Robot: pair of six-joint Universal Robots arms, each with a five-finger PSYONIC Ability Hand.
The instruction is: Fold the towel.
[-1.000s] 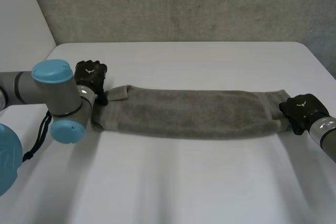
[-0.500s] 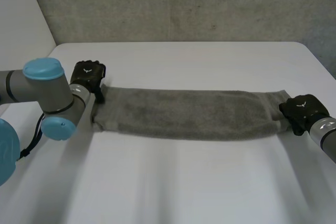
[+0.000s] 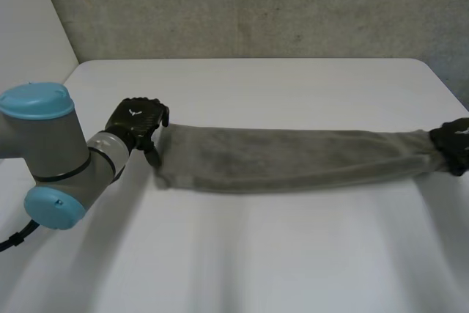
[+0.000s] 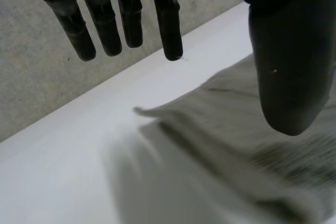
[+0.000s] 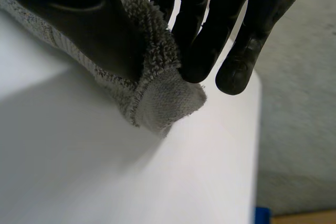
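— Towel (image 3: 293, 157), head view: we see it stretched across the table (image 3: 256, 254), nine to three o'clock, left hand (image 3: 138, 124) at one end, right hand (image 3: 456, 144) at the other.
— Left wrist?
— Fingers (image 4: 168, 19) straight, thumb apart, towel end below, ungripped.
— Right wrist?
— We see thumb and fingers pinching its end.

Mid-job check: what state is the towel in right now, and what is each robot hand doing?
towel: folded into a long narrow strip, stretched out flat along the table.
left robot hand: open, fingers straight, over the towel's left end, not gripping it.
right robot hand: shut on the towel, pinching its right end between thumb and fingers.
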